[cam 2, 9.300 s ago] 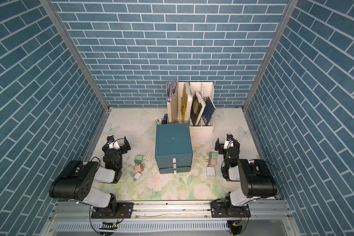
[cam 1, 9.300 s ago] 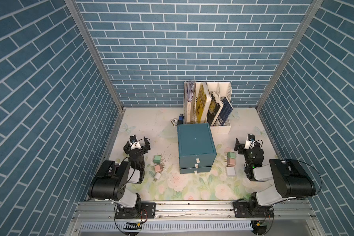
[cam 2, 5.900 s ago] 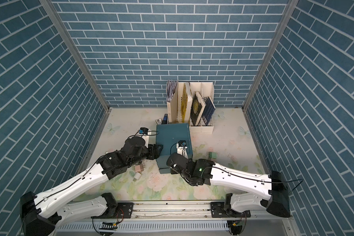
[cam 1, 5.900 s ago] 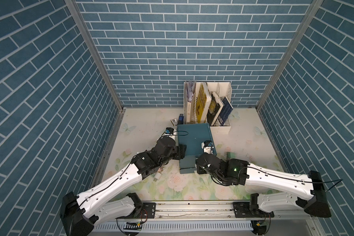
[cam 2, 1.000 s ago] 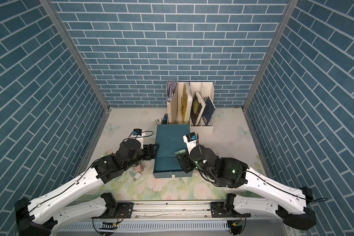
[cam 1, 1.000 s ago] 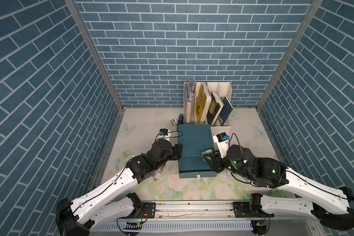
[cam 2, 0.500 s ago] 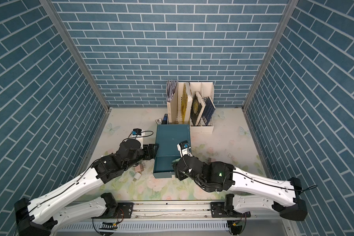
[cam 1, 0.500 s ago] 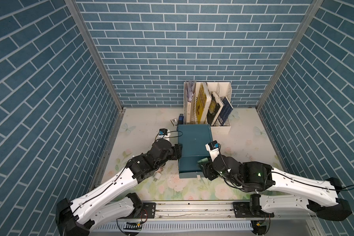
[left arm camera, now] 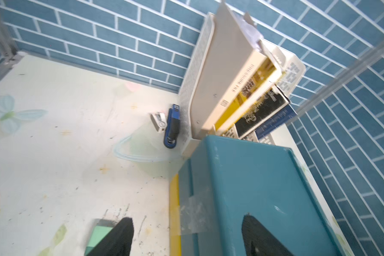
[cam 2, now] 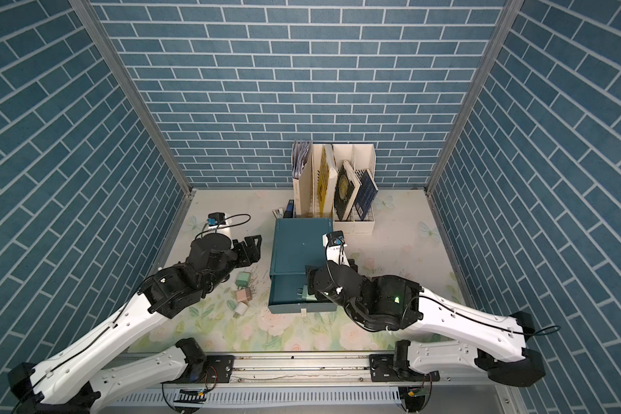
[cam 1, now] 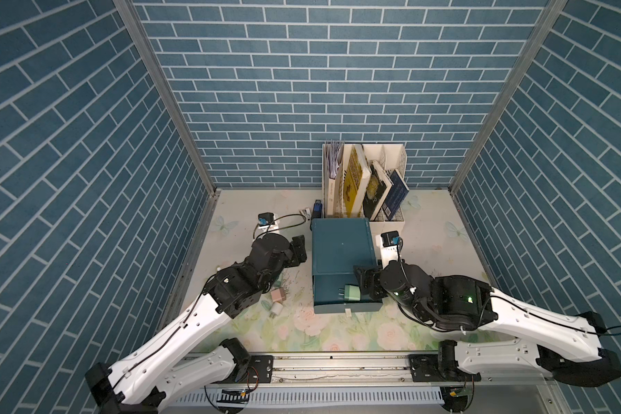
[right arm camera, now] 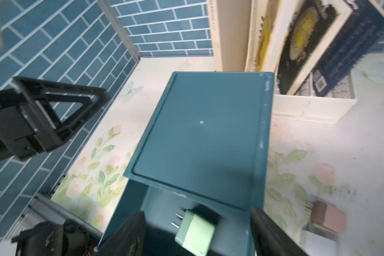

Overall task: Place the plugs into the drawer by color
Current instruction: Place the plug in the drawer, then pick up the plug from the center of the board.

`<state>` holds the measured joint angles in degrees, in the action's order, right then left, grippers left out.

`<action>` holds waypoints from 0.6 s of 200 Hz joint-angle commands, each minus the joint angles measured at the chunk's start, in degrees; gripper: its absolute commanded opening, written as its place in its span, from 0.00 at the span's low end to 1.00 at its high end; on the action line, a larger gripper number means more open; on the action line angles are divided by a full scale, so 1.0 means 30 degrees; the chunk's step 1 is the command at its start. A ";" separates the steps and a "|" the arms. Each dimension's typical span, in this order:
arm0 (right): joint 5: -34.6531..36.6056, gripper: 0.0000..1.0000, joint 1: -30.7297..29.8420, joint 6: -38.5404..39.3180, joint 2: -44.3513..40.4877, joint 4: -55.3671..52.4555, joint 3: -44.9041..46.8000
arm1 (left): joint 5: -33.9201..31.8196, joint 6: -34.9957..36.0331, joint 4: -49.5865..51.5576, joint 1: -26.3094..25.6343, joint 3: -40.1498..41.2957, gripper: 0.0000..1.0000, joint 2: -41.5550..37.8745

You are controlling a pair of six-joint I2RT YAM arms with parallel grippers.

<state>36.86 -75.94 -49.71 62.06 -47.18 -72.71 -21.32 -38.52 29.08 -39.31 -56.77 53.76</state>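
While your right fingers (right arm camera: 129, 232) are standing wide apart over the pulled-out top drawer (cam 1: 348, 307) of the teal box (cam 1: 339, 251), they are holding nothing. The pale green plug (right arm camera: 195, 235) is lying free on the drawer floor between them, touching neither finger. Your left fingers (left arm camera: 120, 235) are also spread wide and empty. They are hanging beside the box's left wall, near another green plug (cam 2: 244, 279) on the counter (cam 2: 284, 333).

I am judging the plug to be light, hard and rather slippery plastic, so it is probably sliding easily under a small push. When you are taking such a plug, you are better closing on the two flat sides of the cube body. The thin metal prongs are giving a poor grip and are likely bending.

In both top views the plug in the drawer is lying on its side, with its long axis running across the drawer, parallel to the front wall. Its prongs are pointing level toward your left arm's side. A pink plug (cam 2: 244, 294) and a white plug (cam 2: 241, 309) are waiting on the counter near the box's left side.
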 commanded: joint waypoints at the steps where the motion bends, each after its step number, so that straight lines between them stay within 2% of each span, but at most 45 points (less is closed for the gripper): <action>1: 0.1725 0.77 0.1542 -0.2647 0.0565 -0.3460 -0.0159 | 0.1817 -0.0138 0.0812 0.3555 0.1953 0.81 -0.0052; 18: 0.0834 0.77 0.3298 -0.2944 0.0133 -0.3519 0.0989 | 0.3896 -0.0225 -0.0407 0.5664 0.3775 0.80 0.0205; 34: -0.0304 0.77 0.4469 -0.2610 -0.0719 -0.2682 0.2303 | 0.5151 -0.0226 -0.1343 0.6510 0.4963 0.79 0.0896; 83: -0.1255 0.77 0.6027 -0.2848 -0.3330 -0.1954 0.5135 | 0.4854 -0.0346 -0.3290 0.6657 0.6606 0.80 0.3569; 120: -0.1678 0.77 0.6607 -0.3136 -0.4356 -0.1649 0.6339 | 0.5466 -0.0558 -0.4952 0.6658 0.7536 0.83 0.5442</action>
<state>33.06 -56.88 -57.10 50.26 -52.45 -55.42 -6.46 -39.62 18.70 -19.73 -35.99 67.55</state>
